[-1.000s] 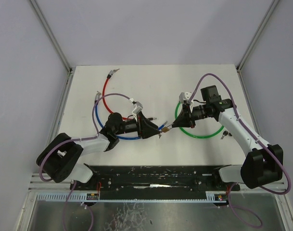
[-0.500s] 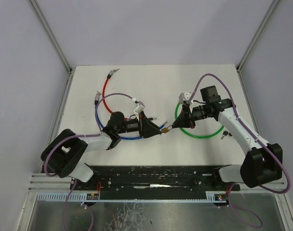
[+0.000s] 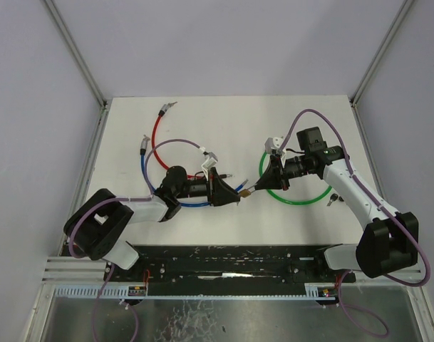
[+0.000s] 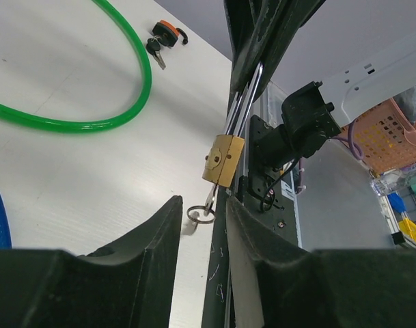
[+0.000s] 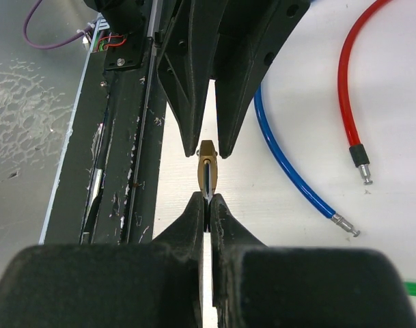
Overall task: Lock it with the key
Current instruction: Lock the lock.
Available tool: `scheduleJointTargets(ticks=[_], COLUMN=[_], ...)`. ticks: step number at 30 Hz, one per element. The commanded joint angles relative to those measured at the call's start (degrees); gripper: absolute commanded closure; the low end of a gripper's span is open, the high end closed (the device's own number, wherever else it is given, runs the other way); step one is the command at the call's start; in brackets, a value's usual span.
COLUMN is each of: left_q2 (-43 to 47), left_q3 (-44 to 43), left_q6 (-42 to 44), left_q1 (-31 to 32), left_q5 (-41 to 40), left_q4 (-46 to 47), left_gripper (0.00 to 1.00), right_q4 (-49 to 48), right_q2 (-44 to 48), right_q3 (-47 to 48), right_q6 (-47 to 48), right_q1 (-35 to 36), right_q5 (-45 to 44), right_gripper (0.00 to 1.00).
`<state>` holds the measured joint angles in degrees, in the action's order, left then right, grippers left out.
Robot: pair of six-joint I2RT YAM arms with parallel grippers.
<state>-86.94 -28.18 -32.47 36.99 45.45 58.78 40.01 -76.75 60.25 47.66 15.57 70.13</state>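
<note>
Left hand (image 4: 202,205) narrowed; padlock (image 4: 223,160) small, brass, boxy.

From my left wrist, the padlock (image 4: 223,160) has its shackle partly hidden between my right fingers (image 4: 259,34), and my left fingers (image 4: 156,239) are cut off at the bottom edge. The green cable (image 4: 91,125) runs off the left edge. From above, the padlock is too small to show its keyhole.

A white table (image 3: 224,121) stands between pale grey walls (image 3: 224,43), with thin metal posts (image 3: 78,53) at its back corners and soft, even light all over.
</note>
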Motion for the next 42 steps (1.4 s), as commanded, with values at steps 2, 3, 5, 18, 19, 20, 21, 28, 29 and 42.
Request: scheduleJointTargets(ticks=[2, 3, 5, 18, 19, 20, 21, 28, 29, 42], left_q2=[-0.7, -0.8, -0.8, -1.5, -1.4, -1.4, -1.3, -0.4, -0.4, -0.1], left_q3=[-1.8, -2.0, -2.3, -3.2, -3.3, -3.3, -3.4, -3.8, -3.9, -4.4], left_q6=[-0.1, -0.1, -0.1, 1.8, 2.1, 2.4, 2.7, 6.5, 6.5, 4.6], left_q1=[0.4, 0.5, 0.6, 1.0, 1.0, 1.0, 1.0, 0.9, 0.9, 1.0], left_q5=[1.5, 1.7, 1.9, 2.3, 2.4, 2.4, 2.5, 2.6, 2.6, 2.8], left_q4=[4.4, 4.4, 4.3, 1.1, 0.7, 0.3, -0.2, -5.3, -5.4, -4.0], left_gripper=[0.70, 0.70, 0.70, 0.74, 0.73, 0.72, 0.71, 0.69, 0.70, 0.74], right_q4=[0.3, 0.3, 0.4, 0.6, 0.6, 0.6, 0.6, 0.9, 0.9, 1.0], right_q2=[-0.1, -0.1, -0.2, 0.0, 0.0, 0.0, 0.0, 0.0, 0.0, -0.1], right_q3=[2.7, 2.6, 2.6, 2.6, 2.6, 2.7, 2.8, 2.8, 2.8, 2.7], right_q6=[0.9, 0.9, 0.9, 0.9, 1.0, 0.9, 0.9, 1.2, 1.2, 1.4], right_q1=[-0.4, -0.4, -0.4, -0.3, -0.3, -0.4, -0.3, -0.4, -0.3, -0.4], right_q5=[3.0, 2.9, 2.9, 2.9, 2.9, 2.9, 2.9, 2.9, 2.9, 2.9], right_gripper=[1.00, 1.00, 1.00, 1.00, 1.00, 1.00, 1.00, 1.00, 1.00, 1.00])
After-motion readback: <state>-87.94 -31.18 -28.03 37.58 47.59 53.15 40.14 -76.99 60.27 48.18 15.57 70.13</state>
